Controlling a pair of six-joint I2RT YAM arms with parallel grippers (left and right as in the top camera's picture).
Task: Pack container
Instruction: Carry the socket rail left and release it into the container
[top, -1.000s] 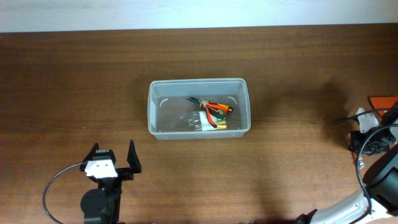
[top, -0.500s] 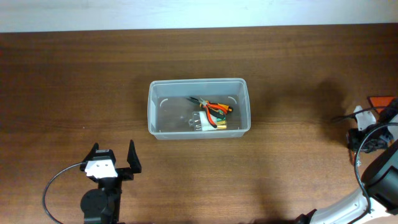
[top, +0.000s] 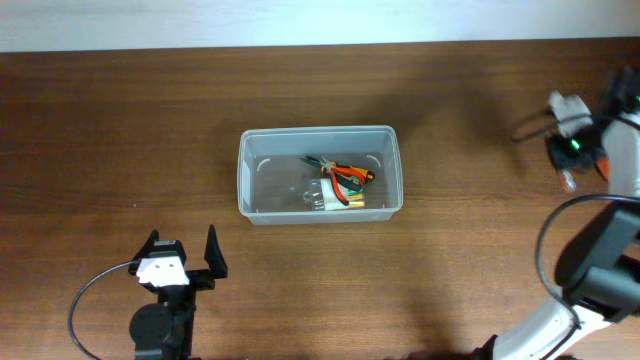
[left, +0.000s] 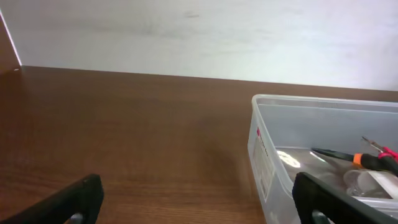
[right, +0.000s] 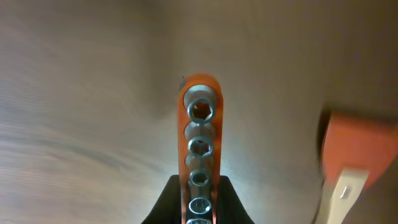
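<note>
The container (top: 270, 180), a clear plastic bin, stands mid-table with orange-handled pliers (top: 345, 175) and other small tools inside. In the left wrist view its near wall (left: 273, 155) is at the right, the pliers (left: 367, 160) showing inside. My left gripper (top: 181, 255) rests open near the front edge, left of the bin, nothing between its fingers (left: 81, 196). My right gripper (top: 570, 165) is at the far right, away from the bin. In the right wrist view it (right: 199, 202) is shut on an orange socket rail (right: 200, 134), a row of steel sockets held above the table.
An orange-and-cream object (right: 354, 155) lies on the table just right of the held rail, and the arm partly hides it in the overhead view. A white wall runs along the table's far edge (left: 186, 37). A black cable loops by the left arm (top: 90, 295).
My right gripper has closed on the socket rail and moved toward the table's far side with it. The left arm and the container have not moved.
</note>
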